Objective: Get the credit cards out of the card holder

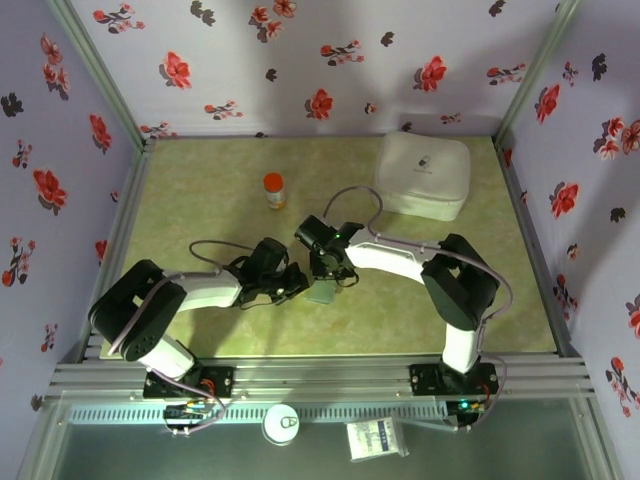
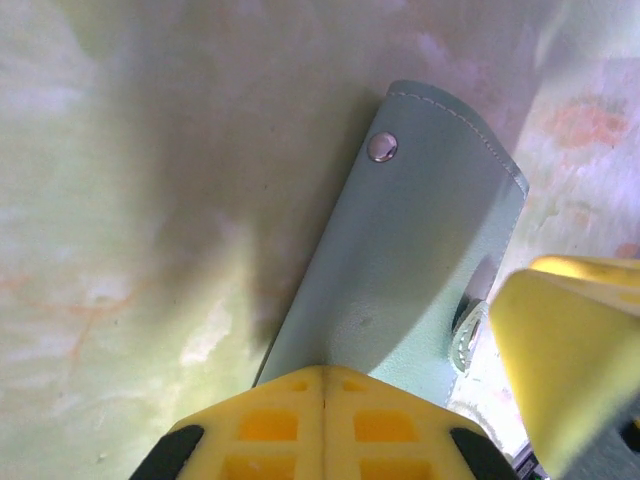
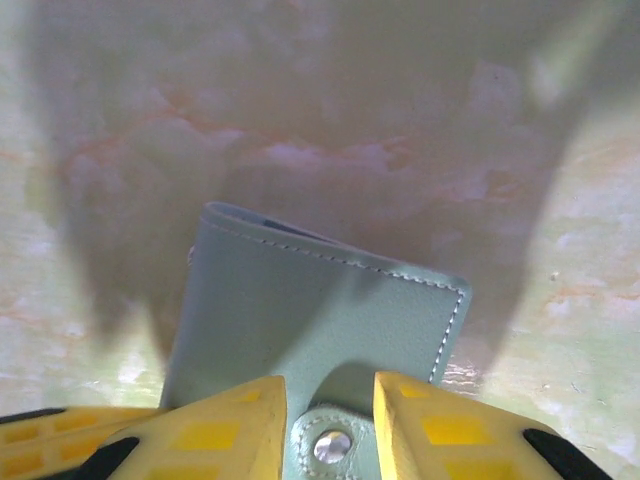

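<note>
Card holder point(image 2: 400, 270) lay mid-table, white case point(image 1: 422, 175) at its 1 o'clock. Left gripper point(image 2: 322, 400) was pinched shut on its edge. Right gripper point(image 3: 328, 400) had jaws apart, straddling the snap tab point(image 3: 330, 445). Best bet was to re-grip the tab deep and peel slowly while the left anchored.

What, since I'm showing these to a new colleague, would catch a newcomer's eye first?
The two arms meeting mid-table over a small grey-blue card holder: the left tool is shut on one end of it, and the right tool stands open astride its snap tab. Next come the red-flowered walls, the big white case at the far right, and the orange-capped bottle toward the back, left of centre.
</note>
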`<state>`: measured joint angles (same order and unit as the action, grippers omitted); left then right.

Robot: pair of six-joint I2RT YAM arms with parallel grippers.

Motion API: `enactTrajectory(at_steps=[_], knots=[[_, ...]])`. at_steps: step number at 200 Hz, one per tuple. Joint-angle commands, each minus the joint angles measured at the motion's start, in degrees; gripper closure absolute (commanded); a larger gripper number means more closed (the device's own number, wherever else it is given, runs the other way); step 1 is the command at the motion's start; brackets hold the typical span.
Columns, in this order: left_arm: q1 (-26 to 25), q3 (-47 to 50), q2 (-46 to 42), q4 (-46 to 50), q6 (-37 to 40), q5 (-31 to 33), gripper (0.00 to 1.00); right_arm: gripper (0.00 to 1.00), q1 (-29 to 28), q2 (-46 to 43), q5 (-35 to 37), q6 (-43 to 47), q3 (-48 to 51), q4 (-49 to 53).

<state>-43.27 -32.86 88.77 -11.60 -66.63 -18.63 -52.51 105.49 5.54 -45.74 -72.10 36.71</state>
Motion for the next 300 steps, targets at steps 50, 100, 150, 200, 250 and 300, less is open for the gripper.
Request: enactTrajectory(at_steps=[50,100,150,200,250,300], knots=[[-0.12,-0.54,-4.99,11.37,1.17,3.54,0.95,0.64,-1.76,0.28,1.45,-2.77,-2.42,5.87],[0.81,-1.60,-4.32,15.91,4.62,4.68,0.93,0.60,-3.18,0.68,1.53,-4.49,-3.40,5.79],[0.33,-1.40,-3.17,12.68,4.83,0.02,0.93,0.57,-3.13,-0.68,3.04,-4.47,-2.97,6.65],[-0.95,-2.73,0.50,7.30,4.56,-5.41,0.92,0.57,-3.20,-0.73,3.21,-4.19,-2.69,7.26],[-1.04,-1.32,-1.72,5.34,3.13,-4.19,0.92,0.57,-3.01,0.23,3.06,-3.97,-2.94,7.32],[0.87,0.60,-5.51,8.43,3.34,-0.70,0.93,0.60,-2.42,2.12,3.42,-3.51,-4.18,7.54]])
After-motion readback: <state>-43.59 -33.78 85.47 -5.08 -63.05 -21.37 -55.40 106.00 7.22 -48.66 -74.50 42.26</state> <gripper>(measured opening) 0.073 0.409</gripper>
